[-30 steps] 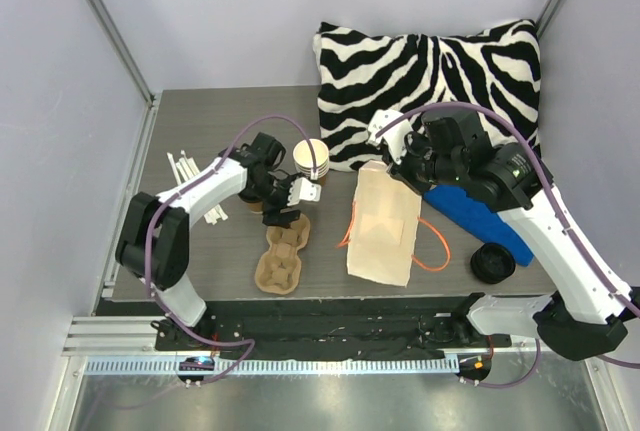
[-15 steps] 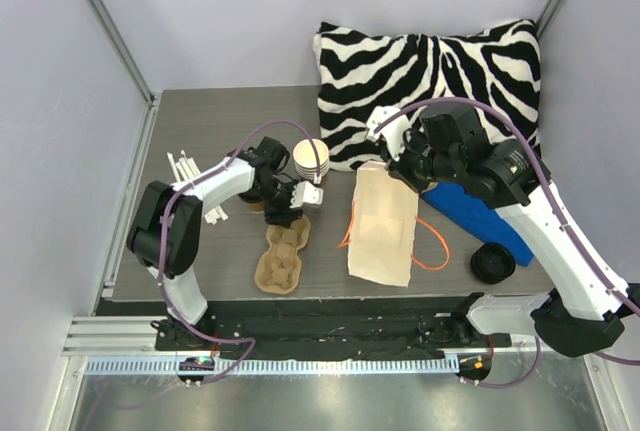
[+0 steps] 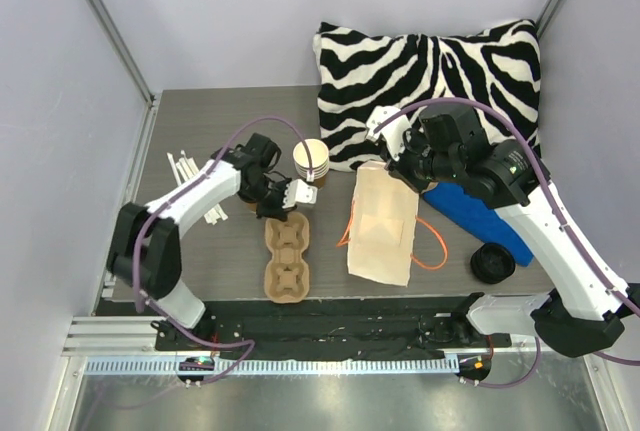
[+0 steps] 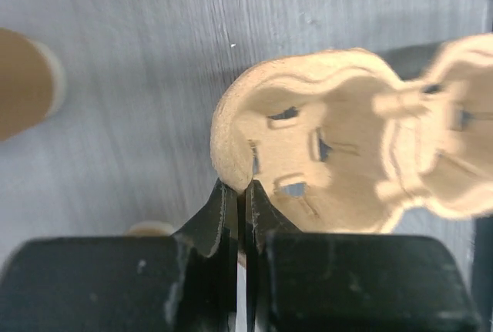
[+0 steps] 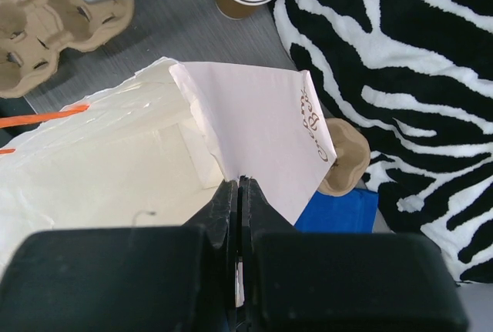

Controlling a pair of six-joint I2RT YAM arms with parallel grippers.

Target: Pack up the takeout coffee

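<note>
My takeout coffee point(image 3: 248, 207) hides by my left arm point(image 3: 200, 191).
From above, I see only its brown side, left of the cup tray point(image 3: 284, 261). Left camera: my left gripper point(image 4: 241, 187) pinches the tray's rim. Right camera: my right gripper point(image 5: 237, 183) pinches the paper bag point(image 5: 92, 162) flap.

The top camera looks down from above and behind the arms at the whole table point(image 3: 200, 121). The left wrist camera sits very near the cup carrier point(image 4: 339, 162); the right one, higher, sees the paper bag point(image 5: 115, 147) and that carrier too.
</note>
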